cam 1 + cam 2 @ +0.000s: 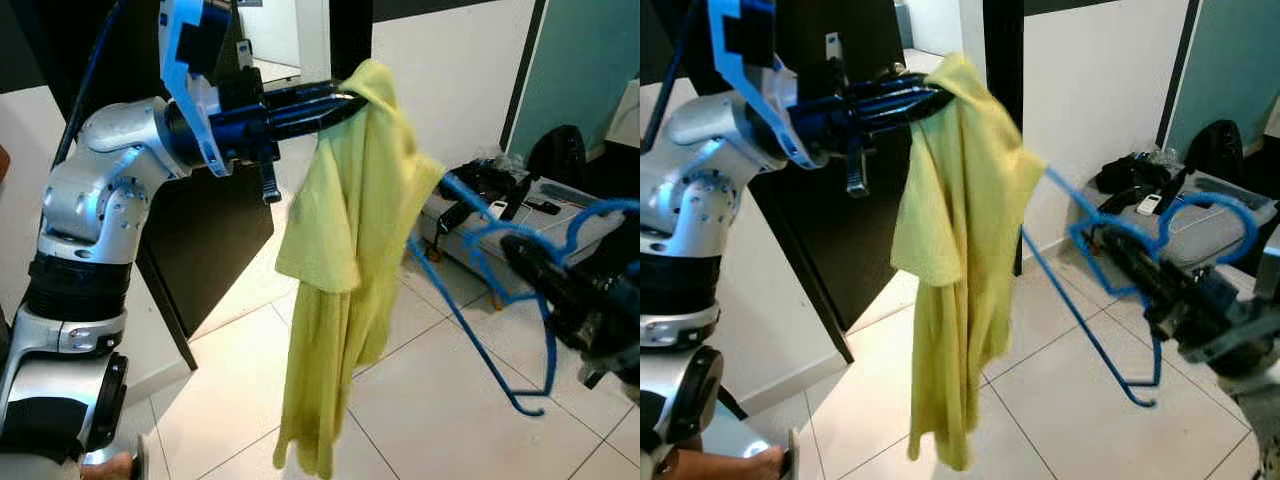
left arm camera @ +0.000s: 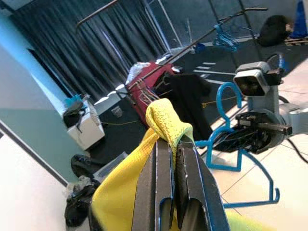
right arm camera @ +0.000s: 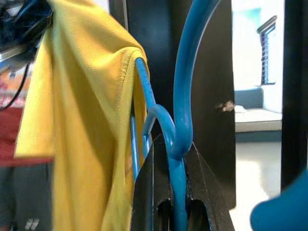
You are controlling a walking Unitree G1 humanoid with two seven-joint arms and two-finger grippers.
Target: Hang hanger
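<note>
Your biggest worry is the yellow shirt [image 1: 345, 250]. It hangs its full length below your left gripper [image 1: 345, 103], which is raised ahead of you with its two fingers pressed together on a single bunched fold at the top of the cloth. That pinch is all that carries the garment; if it loosens while you work the hanger in, I judge the whole shirt drops to the tiled floor [image 1: 420, 390] beneath it.

Next is the blue hanger [image 1: 490, 300]. Your right gripper [image 1: 555, 285] is clamped on it at the neck just under the hook, fingers closed tight on the blue plastic, and the frame reaches out from those fingers toward the shirt. One shoulder end is already at the fabric: the right wrist view shows a hanger arm [image 3: 144, 91] tucked under a hemmed edge. Which opening that edge belongs to, collar or sleeve, cannot be told from here. If it is a sleeve, pushing on would thread the hanger wrongly and the shirt would sit crooked.

The free hanger arm could also snag the loose cloth and drag it sideways out of the left pinch.

Smallest: beyond the right gripper lies a clutter of bags and cables [image 1: 500, 195] on a low grey box, which the hanger's low corner could catch on a swing.
</note>
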